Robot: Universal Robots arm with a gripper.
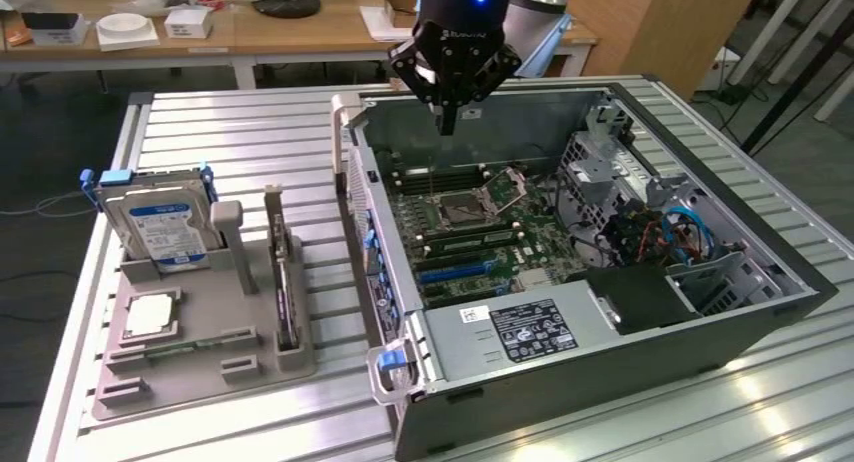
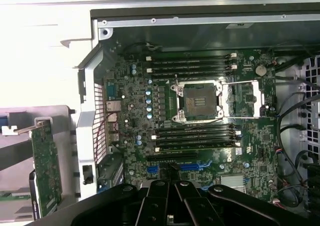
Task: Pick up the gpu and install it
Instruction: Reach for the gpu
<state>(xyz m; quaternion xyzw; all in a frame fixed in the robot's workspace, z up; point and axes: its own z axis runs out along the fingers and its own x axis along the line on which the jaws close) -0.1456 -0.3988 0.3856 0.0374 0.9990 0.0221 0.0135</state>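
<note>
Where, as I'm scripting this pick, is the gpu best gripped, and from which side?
Probably by its free upper long edge, coming straight down from above and pinching across the card's thin thickness. The gpu stands on edge in a slot of the grey holder, so its lower edge is seated there, while both flat faces stand upright and the top is open.

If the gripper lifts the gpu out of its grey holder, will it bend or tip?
The gpu is a thin circuit board, so probably stiff and light. It stands on edge in the holder, so it may tip once freed.
</note>
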